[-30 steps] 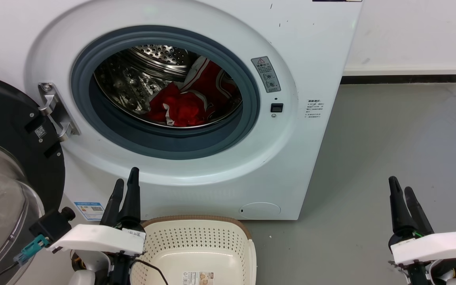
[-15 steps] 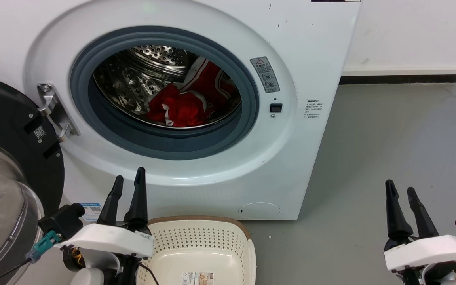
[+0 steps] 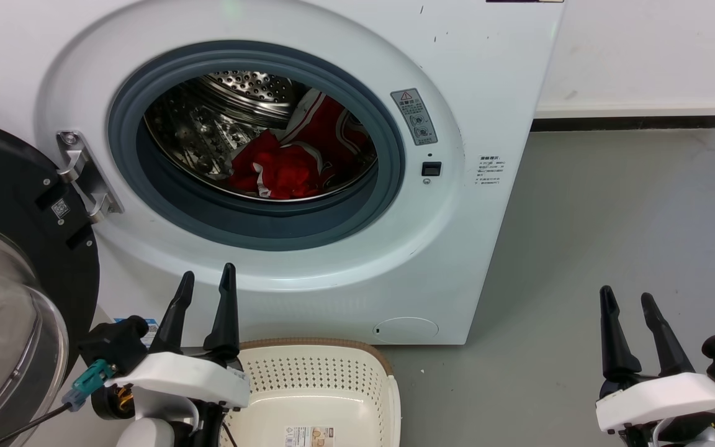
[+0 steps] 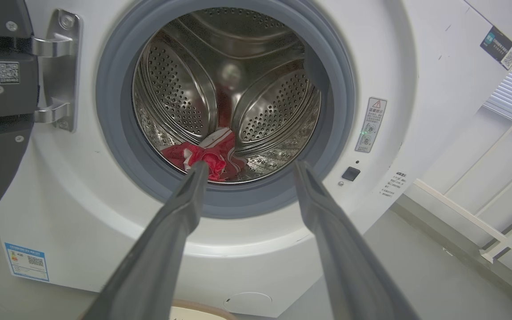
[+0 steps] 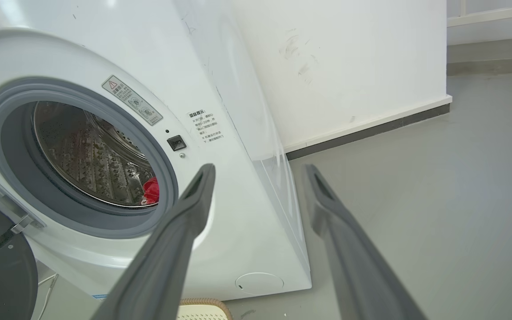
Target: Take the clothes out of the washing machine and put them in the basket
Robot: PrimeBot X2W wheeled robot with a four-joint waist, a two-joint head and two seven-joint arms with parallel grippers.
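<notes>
Hovering before the washer [image 3: 488,93], the left gripper [image 3: 207,270] is spread wide, empty, touching nothing; the right gripper [image 3: 625,293], over bare floor [image 3: 612,205], is likewise parted and empty. The clothes [image 3: 289,167] lie in the drum [image 3: 208,130]; the basket [image 3: 314,343] below is cut off.

Bright, even light; sharp pictures, wrist views bowed at edges.

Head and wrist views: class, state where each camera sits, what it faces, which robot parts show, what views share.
Head view: on the head, facing down at washing machine and basket; left fingers, right fingers below.
Left wrist view: left wrist, facing into the drum past its fingers.
Right wrist view: right wrist, facing machine's front corner and floor past its fingers.
Shared: red clothes in all three.
</notes>
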